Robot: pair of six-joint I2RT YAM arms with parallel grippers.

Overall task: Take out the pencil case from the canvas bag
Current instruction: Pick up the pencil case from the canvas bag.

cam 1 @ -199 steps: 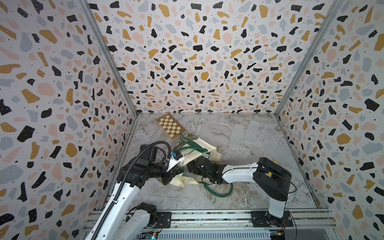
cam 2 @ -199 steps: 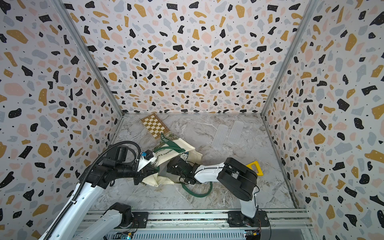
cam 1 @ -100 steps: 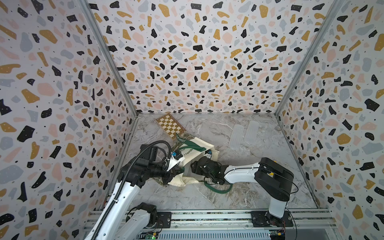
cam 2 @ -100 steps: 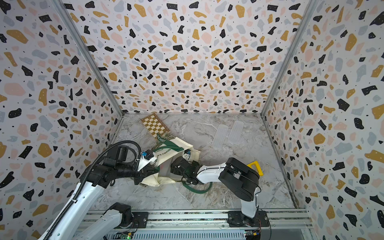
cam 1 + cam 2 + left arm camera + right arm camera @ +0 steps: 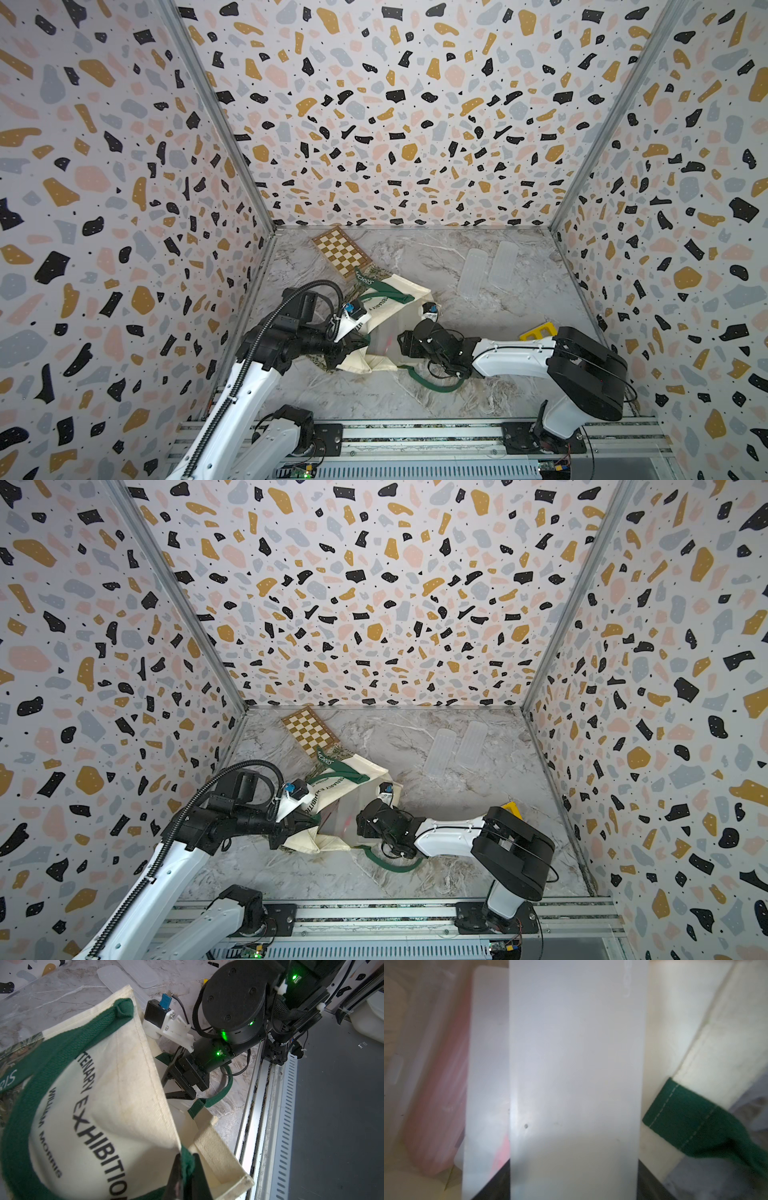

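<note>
The cream canvas bag [image 5: 401,291] [image 5: 357,773] lies on the marble floor with its mouth facing the right arm. My left gripper [image 5: 187,1172] [image 5: 355,343] is shut on the bag's dark green handle [image 5: 188,1160] and lifts the upper rim, which keeps the mouth apart. My right gripper [image 5: 392,345] [image 5: 353,825] reaches into that mouth. In the right wrist view its black jaws press both sides of a frosted white pencil case [image 5: 575,1064], which fills the gap between them. The case shows faintly through the opening [image 5: 384,338].
A pinkish flat item [image 5: 438,1095] lies beside the case inside the bag. The bag's other handle [image 5: 432,382] loops on the floor under the right wrist. A wooden chessboard [image 5: 340,251] sits at the back left, two clear plastic pieces [image 5: 473,270] at the back right, and a yellow object [image 5: 538,332] by the right arm.
The right gripper's jaws have narrowed onto the pencil case inside the bag mouth, and the right arm has shifted slightly. The left gripper still holds the handle in the same place.
</note>
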